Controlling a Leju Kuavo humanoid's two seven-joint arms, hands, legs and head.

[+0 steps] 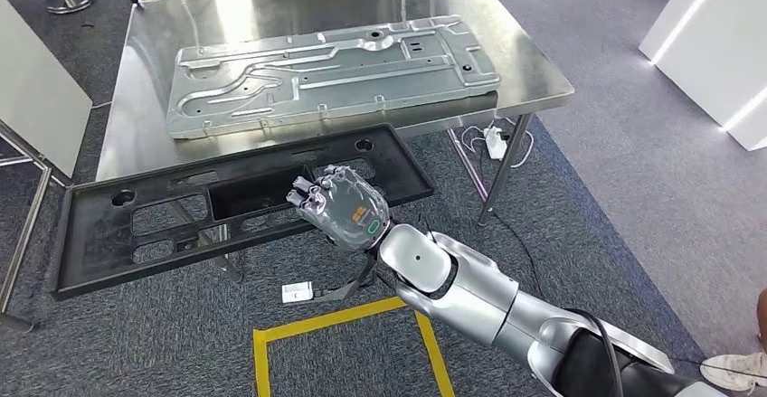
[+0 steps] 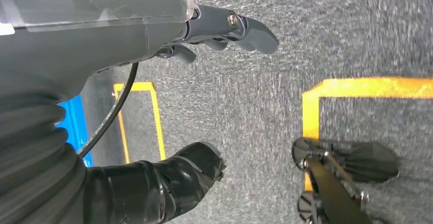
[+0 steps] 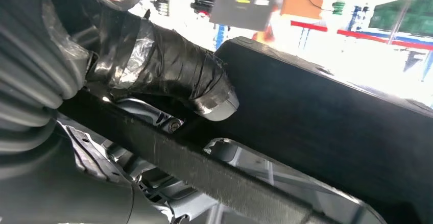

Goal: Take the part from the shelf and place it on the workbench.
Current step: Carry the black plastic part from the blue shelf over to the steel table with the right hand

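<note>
Right hand [image 1: 344, 209] covers part of the black part's [image 1: 163, 225] near rail; fingers beneath it hidden. Part hides the workbench's [image 1: 534, 71] front edge. Left wrist view: floor [image 2: 306, 40] motion-blurred. Right wrist view: background overexposed, unreadable.

head: high, down at workbench [image 1: 525, 62] | left wrist: floor | right wrist: close, part [image 3: 327, 127]

You have a matte black panel [image 1: 226, 207] with cut-out holes, and beyond it a bare silver metal plate [image 1: 330, 71] on the shiny steel worktop [image 1: 534, 71]. The carpet floor [image 1: 633, 198] is speckled grey, marked with yellow tape [image 1: 335, 323]. Your right hand [image 1: 342, 205] is grey under a clear cover; black tape wraps its thumb [image 3: 168, 71].
</note>
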